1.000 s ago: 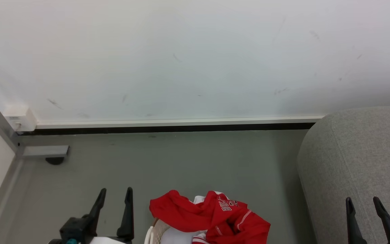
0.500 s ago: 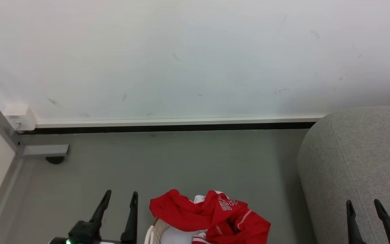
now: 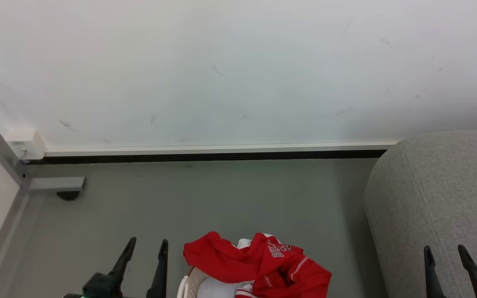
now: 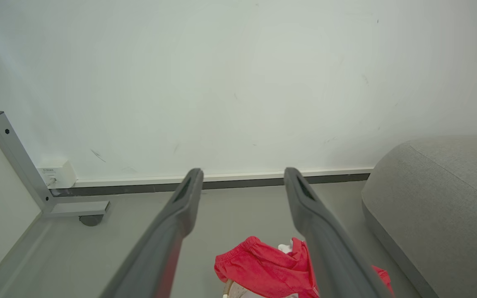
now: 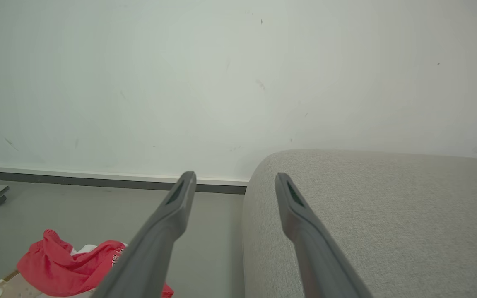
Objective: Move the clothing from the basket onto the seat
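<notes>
My left gripper (image 3: 148, 242) sits at the lower left of the head view, its two long dark fingers spread apart with nothing between them and nothing touching them. My right gripper (image 3: 444, 248) sits at the lower right, spread just as wide and equally empty, its tips in front of the grey fabric.

Just right of the left gripper, at the bottom centre of the head view, the crumpled red basketball clothing with white trim and white lettering (image 3: 259, 263) is heaped in the white perforated plastic basket with a tan-brown rim (image 3: 189, 278). The clothing spills over the basket's upper edge, and most of the basket is cut off by the bottom of the frame. The left wrist view looks down on the same red heap between and below its fingers. The right wrist view puts it at the lower left, beside a curve of white rim.

The large grey woven-fabric seat with a rounded corner (image 3: 437, 186) fills the right side of the head view, apart from the basket across bare floor. The right wrist view adds its broad flat top, with no garment on it.

Beyond lie the grey floor (image 3: 222, 198), a white skirting strip (image 3: 222, 147) and a scuffed white wall (image 3: 238, 70). A grey metal frame foot on a dark caster (image 3: 58, 185) stands at the left.
</notes>
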Robot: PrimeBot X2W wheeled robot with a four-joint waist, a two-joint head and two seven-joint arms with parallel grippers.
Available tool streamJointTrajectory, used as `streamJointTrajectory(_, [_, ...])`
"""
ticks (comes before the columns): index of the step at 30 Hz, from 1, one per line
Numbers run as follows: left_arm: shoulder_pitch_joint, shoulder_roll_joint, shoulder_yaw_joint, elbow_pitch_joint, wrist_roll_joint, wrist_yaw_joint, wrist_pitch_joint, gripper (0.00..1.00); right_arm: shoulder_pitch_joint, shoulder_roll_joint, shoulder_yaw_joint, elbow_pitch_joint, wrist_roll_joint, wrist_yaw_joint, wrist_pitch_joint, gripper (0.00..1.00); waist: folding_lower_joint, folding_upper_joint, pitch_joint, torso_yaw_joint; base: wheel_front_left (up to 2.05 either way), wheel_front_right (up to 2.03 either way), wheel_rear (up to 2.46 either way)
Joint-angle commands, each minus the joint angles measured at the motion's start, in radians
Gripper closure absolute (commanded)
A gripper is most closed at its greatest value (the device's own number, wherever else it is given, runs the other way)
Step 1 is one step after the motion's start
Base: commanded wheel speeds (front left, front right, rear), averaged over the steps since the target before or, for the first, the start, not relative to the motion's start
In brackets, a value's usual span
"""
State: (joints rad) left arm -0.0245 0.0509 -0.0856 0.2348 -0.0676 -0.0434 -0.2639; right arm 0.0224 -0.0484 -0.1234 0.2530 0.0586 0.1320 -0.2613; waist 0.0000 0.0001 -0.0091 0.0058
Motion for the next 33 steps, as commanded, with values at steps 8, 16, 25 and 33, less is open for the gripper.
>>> streamJointTrajectory(8, [0.001, 0.001, 0.012, 0.001, -0.003, -0.005, -0.001, 0.00, -0.003, -0.001, 0.001, 0.001, 0.029, -0.002, -0.003, 0.00, 0.0000, -0.0001, 0.008, -0.010, 0.00, 0.00, 0.00])
streamJointTrajectory(16, [-0.032, 0.001, -0.014, 0.008, 0.001, -0.024, -0.001, 0.00, -0.033, -0.001, 0.010, -0.020, 0.034, -0.002, -0.003, 0.00, 0.0000, -0.0001, 0.060, -0.051, 0.00, 0.00, 0.00])
streamJointTrajectory(25, [-0.178, 0.022, -0.100, 0.135, 0.060, -0.061, -0.001, 0.00, -0.118, -0.002, 0.034, -0.052, 0.068, -0.002, -0.003, 0.00, 0.0000, -0.0001, 0.213, -0.121, 0.00, 0.00, 0.00])
streamJointTrajectory(33, [-0.346, 0.052, -0.179, 0.352, 0.120, -0.071, -0.001, 0.00, -0.199, -0.001, 0.053, -0.073, 0.115, -0.002, -0.003, 0.00, 0.0000, -0.0001, 0.361, -0.194, 0.00, 0.00, 0.00])
